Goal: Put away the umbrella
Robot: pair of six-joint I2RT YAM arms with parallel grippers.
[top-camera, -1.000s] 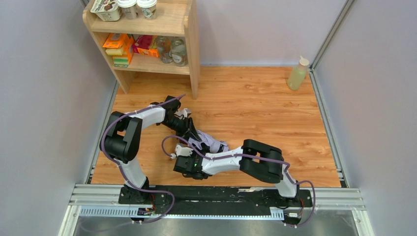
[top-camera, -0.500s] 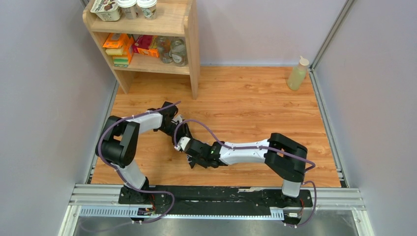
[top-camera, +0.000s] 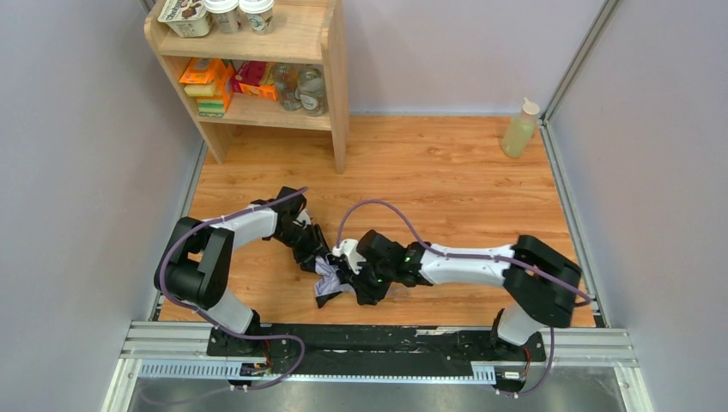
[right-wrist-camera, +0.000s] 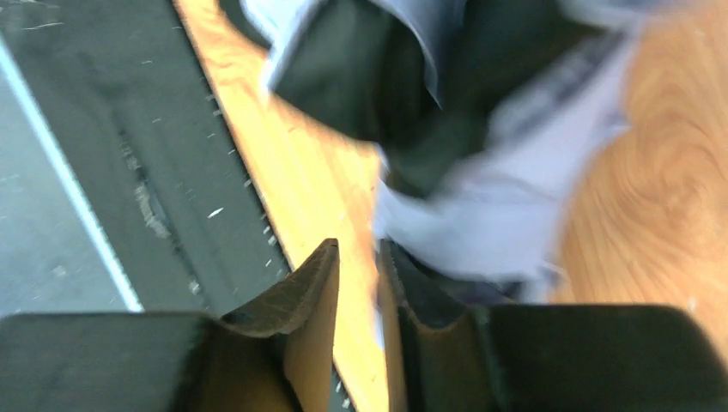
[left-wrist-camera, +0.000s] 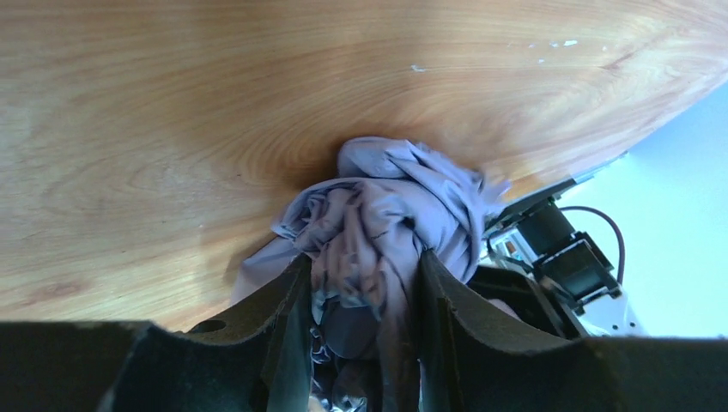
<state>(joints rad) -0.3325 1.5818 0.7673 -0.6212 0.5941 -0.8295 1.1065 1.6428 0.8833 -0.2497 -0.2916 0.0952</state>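
You've got a pale lilac umbrella (top-camera: pixel 329 281), thin dark lines across the fabric, black parts showing through. Table (top-camera: pixel 446 172) is warm orange-brown wood grain with darker swirls. Left arm (top-camera: pixel 249 225) and right arm (top-camera: pixel 468 257): white links, black joints, purple cables. Left gripper (left-wrist-camera: pixel 362 260) and right gripper (right-wrist-camera: pixel 359 249) are matte black. Shelf (top-camera: pixel 339 77) is light natural wood, with orange and yellow boxes (top-camera: pixel 206 86) and a red packet (top-camera: pixel 251 75). Bottle (top-camera: pixel 519 129) is pale yellow-green, white cap. Walls (top-camera: pixel 77 129) pale grey. Rail (top-camera: pixel 386 339) black and silver.

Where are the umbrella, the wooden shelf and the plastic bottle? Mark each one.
umbrella (left-wrist-camera: pixel 378 215), left wrist view, on the bunched lilac fabric.
wooden shelf (top-camera: pixel 340 94), top external view, on its right side panel.
plastic bottle (top-camera: pixel 518 135), top external view, on its pale body.
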